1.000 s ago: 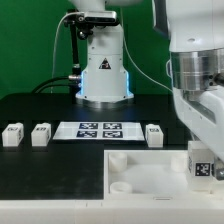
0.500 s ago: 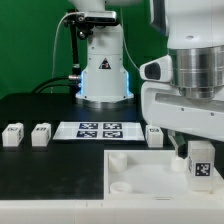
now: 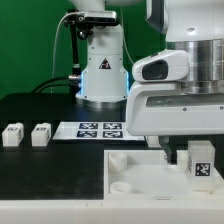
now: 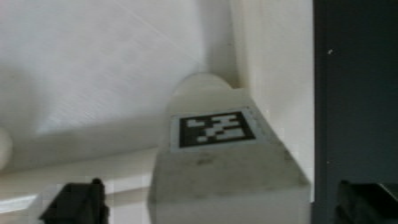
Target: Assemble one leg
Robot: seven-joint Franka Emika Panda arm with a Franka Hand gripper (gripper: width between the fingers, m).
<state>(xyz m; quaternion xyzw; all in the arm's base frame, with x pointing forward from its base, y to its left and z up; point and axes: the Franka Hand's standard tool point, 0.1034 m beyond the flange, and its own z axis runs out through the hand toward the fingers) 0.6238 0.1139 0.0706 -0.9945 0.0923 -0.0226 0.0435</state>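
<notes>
A small white leg (image 3: 200,161) with a black-and-white tag stands upright at the right end of the large flat white panel (image 3: 135,178). My gripper (image 3: 196,150) is right above it, with its fingers reaching down on both sides. In the wrist view the leg (image 4: 228,150) sits between the two dark fingertips (image 4: 79,202), with a gap on each side, so my gripper (image 4: 222,205) is open around it. Two more legs (image 3: 13,134) (image 3: 40,134) stand at the exterior view's left.
The marker board (image 3: 95,129) lies behind the panel. The robot base (image 3: 100,70) stands at the back centre. The panel has round sockets (image 3: 118,158) at its corners. My hand blocks the area at the exterior view's right of the marker board.
My wrist has turned and its bulk has swung toward the exterior view's left, now hiding a leg beside the marker board. The tagged leg on the panel has hardly moved.
</notes>
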